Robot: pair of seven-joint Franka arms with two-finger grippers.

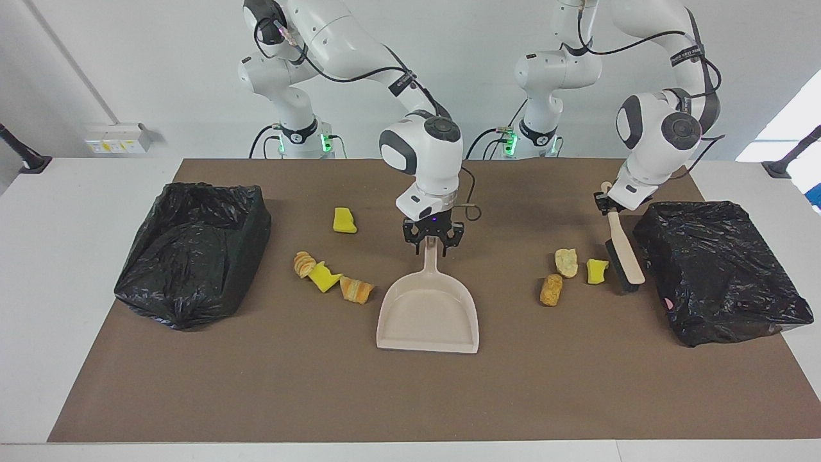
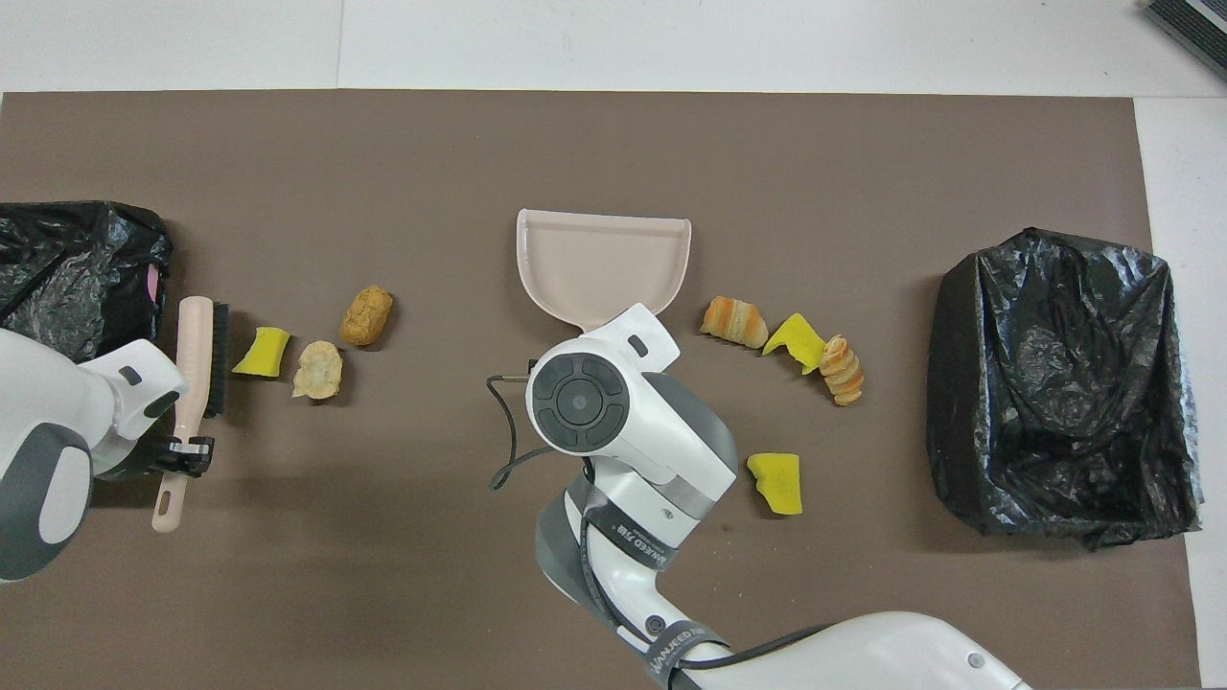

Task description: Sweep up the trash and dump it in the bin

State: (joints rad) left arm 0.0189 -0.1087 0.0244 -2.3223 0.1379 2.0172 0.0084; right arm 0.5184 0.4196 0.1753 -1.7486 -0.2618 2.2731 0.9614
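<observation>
The beige dustpan (image 1: 428, 314) (image 2: 604, 264) lies flat mid-table, handle toward the robots. My right gripper (image 1: 433, 247) is down on that handle, its fingers closing in on both sides; in the overhead view the wrist hides them. My left gripper (image 1: 606, 204) (image 2: 182, 455) is shut on the handle of a brush (image 1: 625, 256) (image 2: 196, 364), bristles on the mat beside a black-lined bin (image 1: 718, 269). Three bits of trash lie next to the brush: a yellow wedge (image 1: 597, 270) and two bread pieces (image 1: 566, 262) (image 1: 551, 289). Several more (image 1: 324, 277) (image 1: 344, 220) lie toward the right arm's end.
A second black-lined bin (image 1: 192, 250) (image 2: 1064, 383) stands at the right arm's end of the brown mat (image 1: 410, 398). The bin by the brush shows at the overhead view's edge (image 2: 77, 268). A cable (image 2: 503, 450) loops off the right wrist.
</observation>
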